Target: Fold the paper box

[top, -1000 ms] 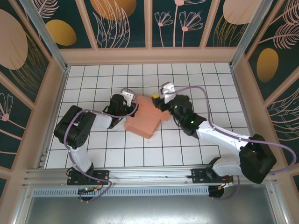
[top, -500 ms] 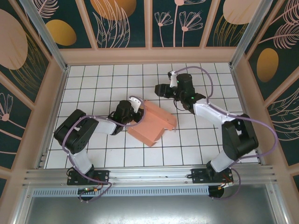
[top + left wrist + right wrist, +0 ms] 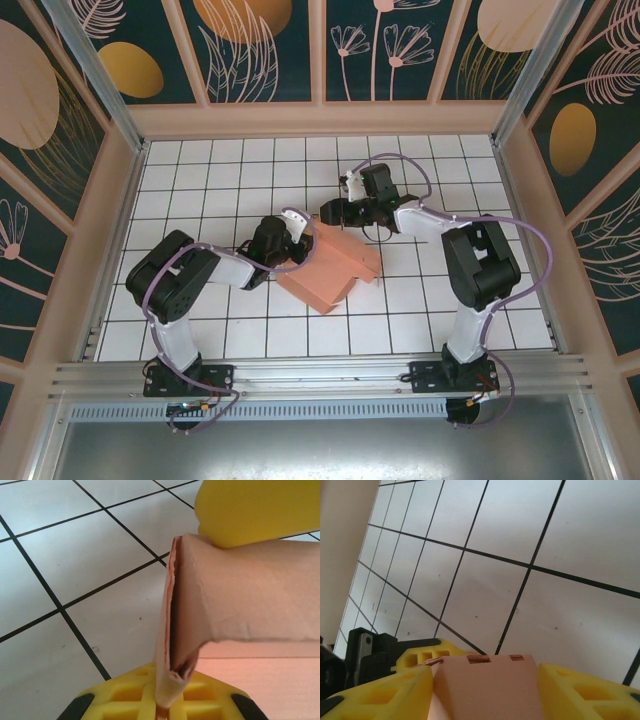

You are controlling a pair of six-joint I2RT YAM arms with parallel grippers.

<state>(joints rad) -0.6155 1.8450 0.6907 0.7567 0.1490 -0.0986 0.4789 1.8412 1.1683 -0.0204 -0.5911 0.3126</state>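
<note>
The salmon-pink paper box lies partly folded in the middle of the white tiled floor. My left gripper is shut on its left edge. In the left wrist view that doubled cardboard wall stands upright, pinched between the yellow fingers. My right gripper reaches in from the far side at the box's far corner. In the right wrist view its jaws straddle a box panel: the left finger touches it and the right finger stands just off it.
A wooden wall and side frames enclose the tiled floor. A metal rail runs along the near edge by the arm bases. Both arms' purple cables loop above the tiles. Free tiles lie left, right and in front of the box.
My right arm came down from above the box's far side to its far corner. The left gripper shifted slightly right, still pinching the edge.
</note>
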